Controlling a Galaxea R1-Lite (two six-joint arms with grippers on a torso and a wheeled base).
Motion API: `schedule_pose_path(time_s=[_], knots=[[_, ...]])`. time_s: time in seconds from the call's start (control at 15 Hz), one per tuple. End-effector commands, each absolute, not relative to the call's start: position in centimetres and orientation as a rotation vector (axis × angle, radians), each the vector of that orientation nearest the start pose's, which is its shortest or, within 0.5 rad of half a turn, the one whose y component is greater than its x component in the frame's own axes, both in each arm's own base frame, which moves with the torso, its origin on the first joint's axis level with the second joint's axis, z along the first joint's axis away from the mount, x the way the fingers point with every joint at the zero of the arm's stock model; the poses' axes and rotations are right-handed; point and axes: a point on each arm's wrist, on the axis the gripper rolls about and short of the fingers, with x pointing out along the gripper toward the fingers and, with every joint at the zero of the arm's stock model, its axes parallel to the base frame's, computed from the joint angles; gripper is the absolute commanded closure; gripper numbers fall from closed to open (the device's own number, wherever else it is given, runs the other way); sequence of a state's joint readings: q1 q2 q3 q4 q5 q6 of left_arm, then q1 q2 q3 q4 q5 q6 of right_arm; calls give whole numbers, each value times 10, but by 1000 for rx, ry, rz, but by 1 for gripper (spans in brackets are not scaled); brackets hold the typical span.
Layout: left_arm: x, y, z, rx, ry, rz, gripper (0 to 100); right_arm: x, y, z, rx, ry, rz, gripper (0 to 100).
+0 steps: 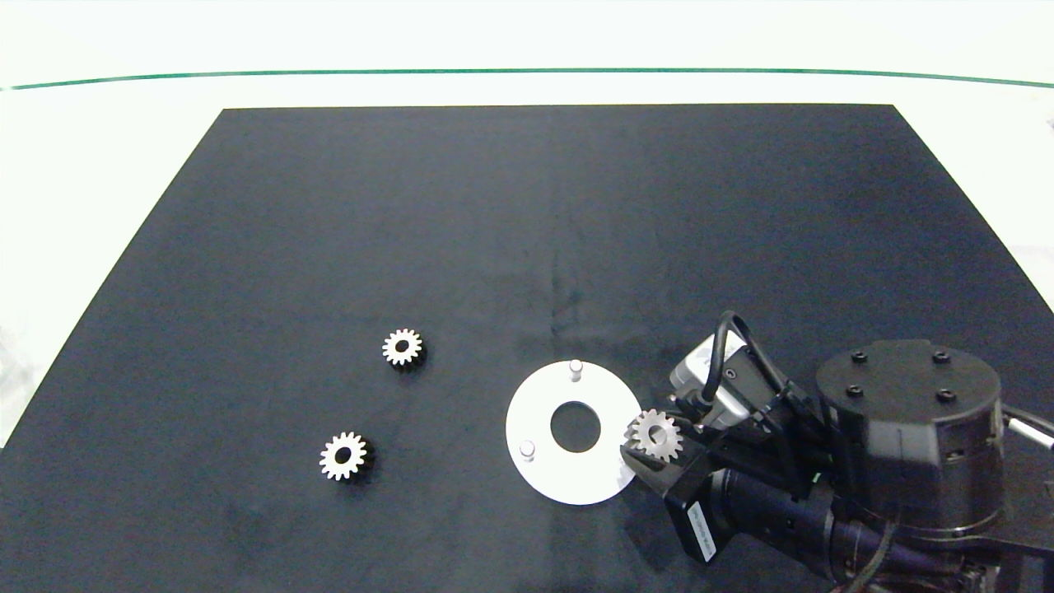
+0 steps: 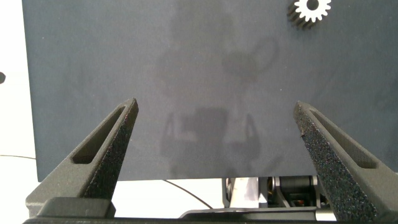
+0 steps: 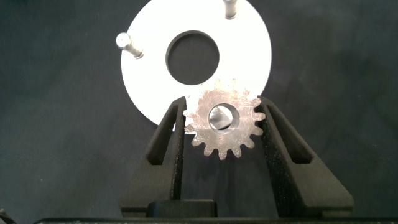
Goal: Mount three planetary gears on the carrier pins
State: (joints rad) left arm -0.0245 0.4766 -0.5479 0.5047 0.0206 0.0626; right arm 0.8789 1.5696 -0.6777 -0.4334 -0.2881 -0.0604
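The white disc is lying flat on the dark mat that is covering the counter. Two of its carrier pins are standing bare: one pin at the far rim and another pin at the near left, on either side of the large central hole. The third pin is not showing as a bare peg; in the right wrist view a pale shape is sitting inside the bore of the held gear, though I cannot tell whether that is the pin.

The right claw is reaching in from the right and hanging over the disc's right edge. Its two grey fingers are pressing against opposite sides of one planetary gear, holding it flat with its bore facing up. This gear is overlapping the disc's rim on the right side; whether it is touching the disc cannot be told.

The other two gears are lying loose on the mat, well apart from the disc on its left: a far gear and a near gear.

The left claw is hovering over bare mat with its fingers spread wide and gripping nothing; it is out of the head view. One loose gear is sitting well beyond its fingertips.
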Motion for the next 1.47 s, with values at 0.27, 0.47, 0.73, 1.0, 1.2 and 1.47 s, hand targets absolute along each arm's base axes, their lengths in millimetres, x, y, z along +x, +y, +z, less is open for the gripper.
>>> schedule_pose_path(time_s=[0.27,0.47,0.73,1.0,1.2,1.47], knots=[[-5,1,182,73,437,-17,0,174,204,155,-344,403,595,75],[-5,1,182,73,437,-17,0,176,205,150,-361,410,559,75],[-5,1,182,74,435,-16,0,176,206,150,-363,410,559,75],[-5,1,181,74,437,-16,0,181,213,152,-354,398,562,75],[-5,1,181,74,437,-16,0,179,216,148,-366,409,571,75],[-5,1,180,74,440,-16,0,179,215,147,-372,414,565,75]])
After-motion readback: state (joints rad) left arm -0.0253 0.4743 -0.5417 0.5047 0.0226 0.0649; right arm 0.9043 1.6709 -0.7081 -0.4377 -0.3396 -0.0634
